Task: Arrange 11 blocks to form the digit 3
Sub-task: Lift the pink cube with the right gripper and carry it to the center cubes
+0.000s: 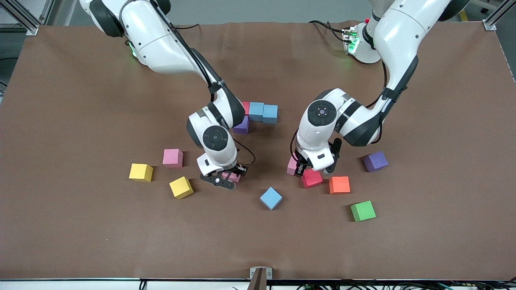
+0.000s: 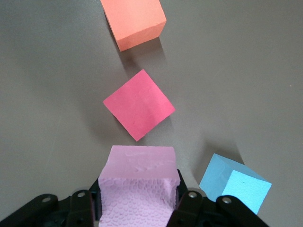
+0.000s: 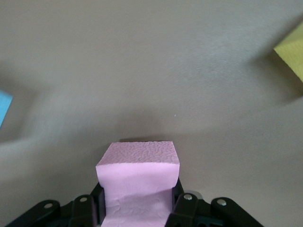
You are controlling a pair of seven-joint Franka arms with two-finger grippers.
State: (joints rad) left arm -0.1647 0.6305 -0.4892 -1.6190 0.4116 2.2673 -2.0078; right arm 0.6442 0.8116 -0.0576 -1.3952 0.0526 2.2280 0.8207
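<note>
Right tool: the right tool [image 1: 226, 176] is pinching a pink block [image 3: 138, 182] down low at the table [image 1: 80, 225], between the lower yellow block [image 1: 181, 187] and the loose blue block [image 1: 270, 198]. The foam is squashing in at the sides.

Loose blocks by the right arm: another pink block [image 1: 173, 158] and a yellow block [image 1: 140, 172] are sitting toward the right arm's end of the table.

Started 3: four blocks are touching under the right arm: a red one [image 1: 246, 107], two blue ones [image 1: 263, 112] and a purple one [image 1: 242, 125]. Both pinched blocks are lying well apart from this group and nearer to the front camera.

Left tool: the left tool [image 1: 301, 169] is pinching a second pink block [image 2: 138, 187]. The red block [image 2: 138, 110] is lying just beside it, so it looks like a tight spot.

Loose blocks by the left arm: an orange block [image 1: 339, 185], a purple block [image 1: 375, 161] and a green block [image 1: 363, 211] are waiting on the table.

Doing it well: I think each arm should be lifting straight up first, so its pink block is not bumping its neighbours. Only one arm should be going to the started 3 at a time. Set the block flat and touching the row, edges lined up.
</note>
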